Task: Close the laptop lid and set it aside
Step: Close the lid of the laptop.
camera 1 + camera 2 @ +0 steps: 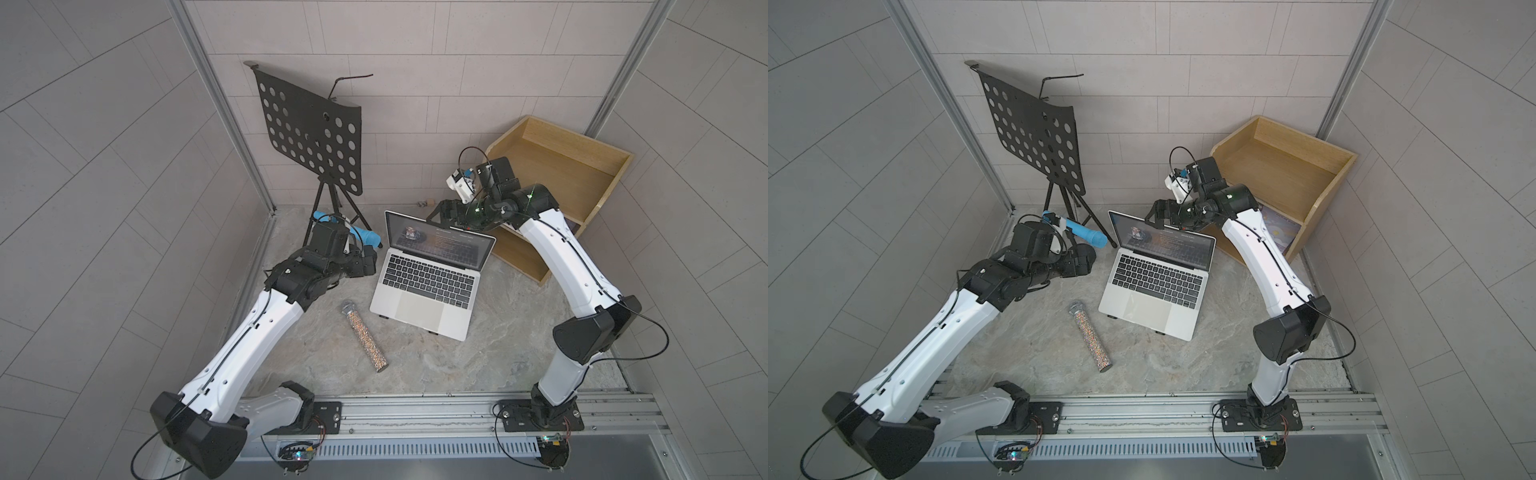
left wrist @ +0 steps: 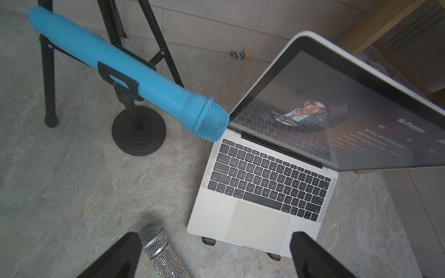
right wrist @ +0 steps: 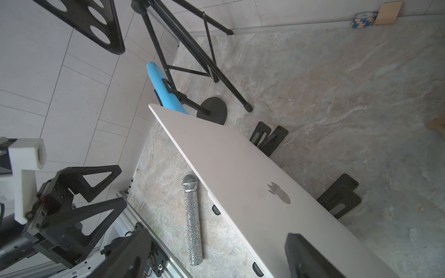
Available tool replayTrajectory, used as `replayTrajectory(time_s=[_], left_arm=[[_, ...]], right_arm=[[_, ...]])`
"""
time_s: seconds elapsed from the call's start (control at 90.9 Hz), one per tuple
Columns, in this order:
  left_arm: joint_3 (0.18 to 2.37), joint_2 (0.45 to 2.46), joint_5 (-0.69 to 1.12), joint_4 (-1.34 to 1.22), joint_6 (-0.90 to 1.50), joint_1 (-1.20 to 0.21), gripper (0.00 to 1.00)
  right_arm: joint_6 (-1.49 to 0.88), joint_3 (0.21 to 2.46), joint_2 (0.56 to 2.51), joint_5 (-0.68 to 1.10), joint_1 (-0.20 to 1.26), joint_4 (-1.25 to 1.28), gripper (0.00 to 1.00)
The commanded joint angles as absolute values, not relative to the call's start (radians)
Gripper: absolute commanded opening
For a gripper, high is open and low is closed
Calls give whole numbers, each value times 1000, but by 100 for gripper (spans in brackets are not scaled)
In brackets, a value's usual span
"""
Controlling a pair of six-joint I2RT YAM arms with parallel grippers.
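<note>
- While propped on a black folding stand [image 3: 269,139] at the middle of the counter [image 1: 415,374], the laptop [image 1: 428,286] is seen open, its lid [image 1: 440,243] raised.
- "SHAYNE WARD" and "No Promises" can be read on the screen [image 2: 337,115]; an apple logo [image 3: 279,192] is borne on the lid's outside.
- The right end effector [image 3: 216,237] is spread wide at the lid's top edge, with nothing clamped.
- The left end effector [image 2: 216,234] is released, over the silver glitter microphone [image 2: 159,250] and the laptop's front corner.
- A blue microphone [image 1: 368,237] is clipped beside the lid.
</note>
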State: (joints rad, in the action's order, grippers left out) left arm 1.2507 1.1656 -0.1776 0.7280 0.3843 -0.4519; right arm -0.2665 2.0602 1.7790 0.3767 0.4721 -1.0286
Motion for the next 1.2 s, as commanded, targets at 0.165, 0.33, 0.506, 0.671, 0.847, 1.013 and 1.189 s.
replayTrajectory(time_s=[0.165, 0.33, 0.506, 0.671, 0.847, 1.013, 1.189], left_arm=[[1245, 1138, -200, 756, 367, -451, 100], [1248, 1136, -210, 766, 366, -450, 100], [1257, 1132, -226, 777, 364, -450, 100], [1256, 1128, -236, 782, 364, -451, 100], [1259, 1124, -249, 790, 364, -451, 100], [1270, 1123, -261, 801, 364, -450, 100], [1270, 1121, -254, 803, 368, -450, 100]], right_arm=[[-259, 1973, 1734, 415, 504, -1060, 87], [-276, 1908, 1710, 433, 520, -1039, 85], [-284, 1856, 1693, 441, 542, -1027, 86], [-291, 1808, 1677, 452, 553, -1014, 87], [-303, 1742, 1659, 467, 564, -997, 88], [-316, 1683, 1648, 486, 567, -981, 88], [-330, 1615, 1630, 495, 571, -954, 88]])
